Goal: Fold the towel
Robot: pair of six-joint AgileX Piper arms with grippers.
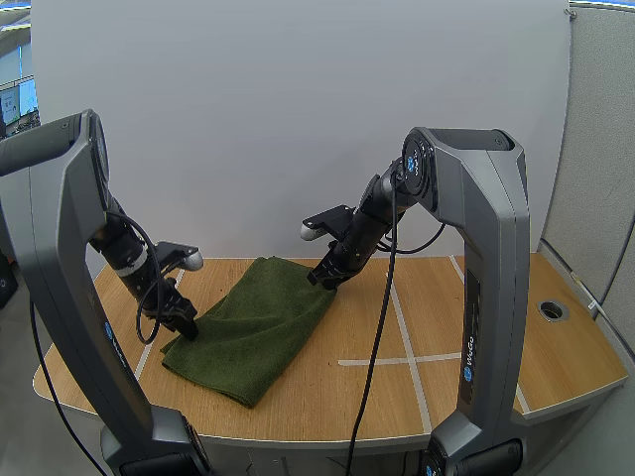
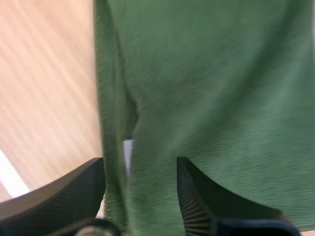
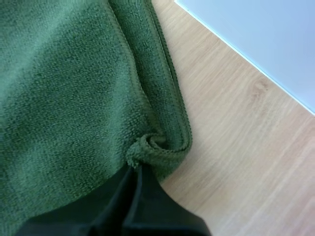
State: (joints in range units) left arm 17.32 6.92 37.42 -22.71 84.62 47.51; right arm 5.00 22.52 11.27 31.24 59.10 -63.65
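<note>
At far left the left arm [image 1: 50,248] bends down to the wooden counter [image 1: 571,367], its left tool [image 1: 182,325] set at the left corner of a dark green towel [image 1: 260,332]. In the left wrist view the left tool [image 2: 140,167] is spread, its two black fingers [image 2: 59,194] standing apart with ribbed faces turned inward and straddling a doubled edge of the towel [image 2: 221,88]. Bare counter [image 2: 44,88] lies to one side of that edge, with a strip of white tape [image 2: 10,179] crossing it beside the finger. The towel lies near the middle of the counter, left of centre. It sits as a slanted, roughly rectangular shape running from the near left toward the far right, one layer lying over another along its edges. At its far right corner the right tool [image 1: 325,279] meets the cloth. The right wrist view shows the right tool [image 3: 134,172] pressed together on the towel [image 3: 59,88], the corner bunched into a small curl at the fingertips, with bare counter [image 3: 236,147] just beside it. The right arm [image 1: 491,248] rises to the right. White tape lines [image 1: 402,327] cross the counter beneath it. A round grommet hole [image 1: 553,309] sits at the far right.
</note>
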